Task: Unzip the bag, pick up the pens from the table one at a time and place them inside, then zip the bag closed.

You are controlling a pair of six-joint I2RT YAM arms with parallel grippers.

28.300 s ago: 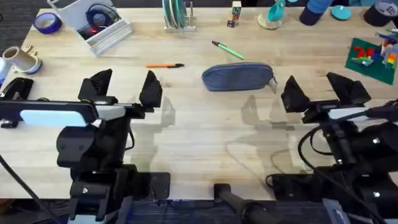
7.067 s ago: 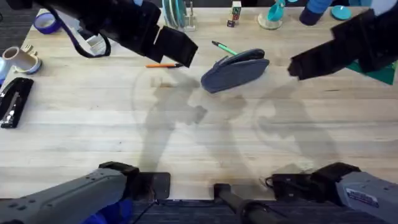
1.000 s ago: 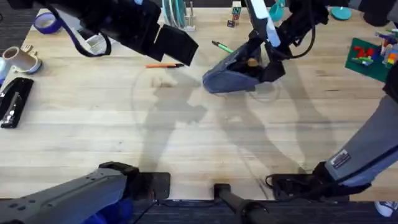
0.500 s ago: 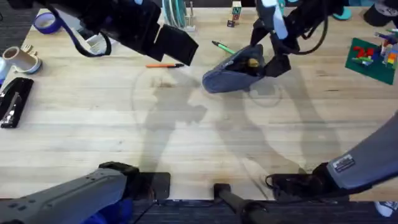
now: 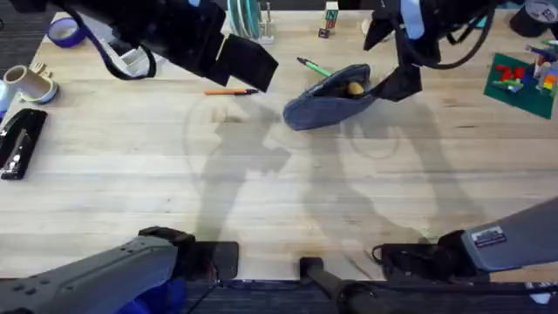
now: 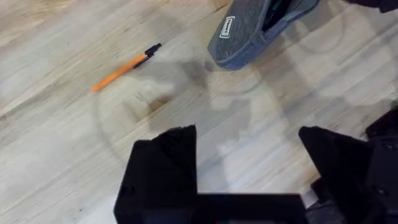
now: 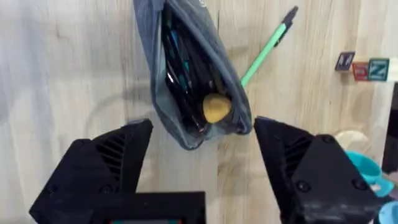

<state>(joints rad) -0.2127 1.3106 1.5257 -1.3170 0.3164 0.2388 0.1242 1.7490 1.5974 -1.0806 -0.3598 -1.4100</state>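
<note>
The bag [image 5: 327,103] is lying on the table [image 5: 279,192]. One pen [image 5: 231,91] is lying to the bag's left, well apart; the other pen [image 5: 316,67] is resting just behind the bag, nearly touching it.

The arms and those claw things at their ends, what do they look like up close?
Both arms are mostly black with grey-white shells near their bases. The left gripper and the right gripper each end in two chunky, angular black fingers. Black cables loop along the arms.

The bag [image 5: 327,103] is grey-blue with a dark inside and a yellow lump. One pen [image 5: 231,91] is orange, black-tipped; the other pen [image 5: 318,69] light green, dark-ended. The table [image 5: 279,201] is pale grained wood.
</note>
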